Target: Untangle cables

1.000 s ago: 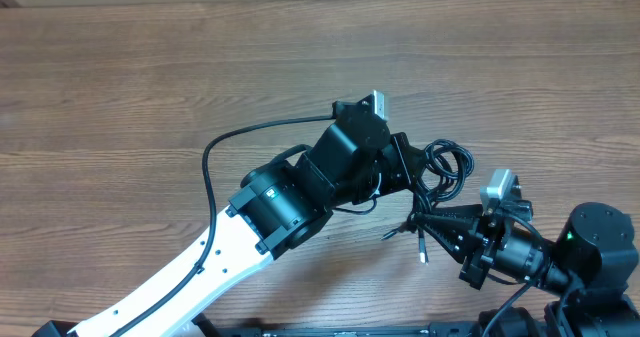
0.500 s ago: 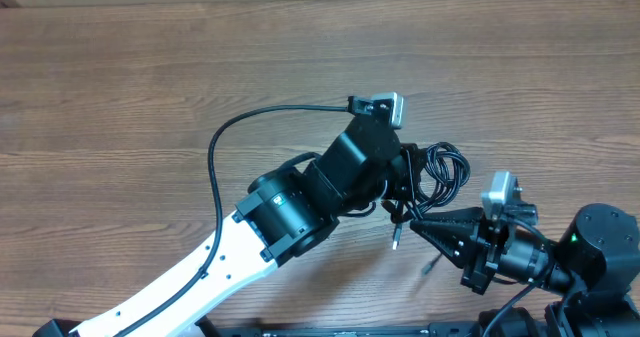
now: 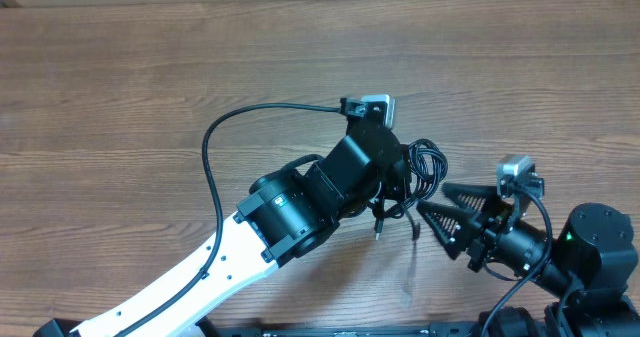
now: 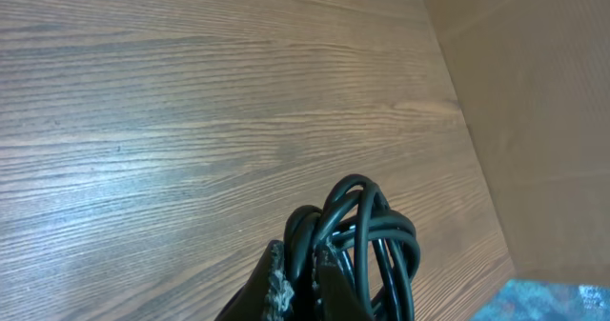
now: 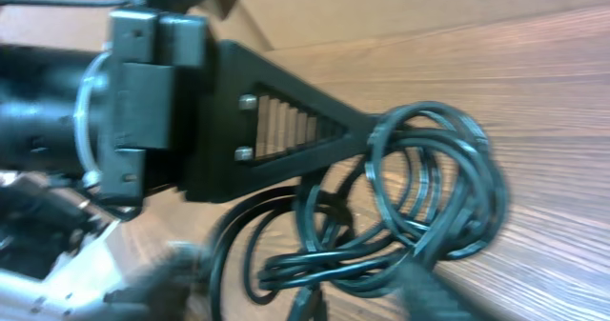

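Note:
The cables [image 3: 427, 164] are a bunch of thin black loops, held high above the wooden table. My left gripper [image 3: 404, 173] is shut on them. The left wrist view shows its fingers [image 4: 277, 285] pinching the loops of the cables [image 4: 368, 228]. Two plug ends [image 3: 379, 227] dangle below the bundle. My right gripper [image 3: 432, 198] stands open just right of the bundle, its fingertips close to the hanging strands. In the right wrist view the cables [image 5: 429, 192] hang between its blurred fingers [image 5: 431, 285], and the right gripper [image 5: 295, 297] holds nothing.
The left arm's own thick black wire [image 3: 225, 137] arcs over the table [image 3: 120, 87] to the left of the wrist. The right arm's base [image 3: 590, 247] sits at the lower right corner.
My right gripper has opened and let go of the strand it pinched, pulling back slightly right. The left gripper carried the bundle a little to the left, and the plug ends now hang free.

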Available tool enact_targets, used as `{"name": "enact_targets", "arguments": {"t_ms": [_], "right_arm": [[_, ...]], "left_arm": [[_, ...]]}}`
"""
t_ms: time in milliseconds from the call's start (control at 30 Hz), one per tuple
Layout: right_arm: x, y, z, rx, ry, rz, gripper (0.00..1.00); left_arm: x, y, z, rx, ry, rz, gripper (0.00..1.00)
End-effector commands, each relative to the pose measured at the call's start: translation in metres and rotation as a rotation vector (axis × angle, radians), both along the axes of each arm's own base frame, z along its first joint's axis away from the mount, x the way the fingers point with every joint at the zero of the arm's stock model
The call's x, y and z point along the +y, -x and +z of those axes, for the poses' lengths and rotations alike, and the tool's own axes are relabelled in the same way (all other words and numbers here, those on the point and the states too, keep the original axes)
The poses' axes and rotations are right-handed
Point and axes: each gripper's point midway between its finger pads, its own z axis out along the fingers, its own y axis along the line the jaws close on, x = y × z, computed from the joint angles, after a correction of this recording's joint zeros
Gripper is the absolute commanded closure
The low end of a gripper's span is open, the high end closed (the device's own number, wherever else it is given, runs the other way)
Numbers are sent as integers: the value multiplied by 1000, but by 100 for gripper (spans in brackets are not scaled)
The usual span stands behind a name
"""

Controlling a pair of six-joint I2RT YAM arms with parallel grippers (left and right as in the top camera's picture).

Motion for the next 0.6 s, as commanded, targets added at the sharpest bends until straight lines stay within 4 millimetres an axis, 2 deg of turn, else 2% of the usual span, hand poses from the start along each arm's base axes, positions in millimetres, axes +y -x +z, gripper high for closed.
{"name": "enact_targets", "arguments": {"t_ms": [0,233,567], "right_arm": [[-9,-5,7,-13,7,-74,0],[-9,-2,-1,14,23,-68,0],[-10,1,-8,-15,91,-38,0]], "left_arm": [[5,-6,4,29,41,91,96],[38,-18,-16,282,151,388,96],[17,-6,-9,465,315,374,96]]}}
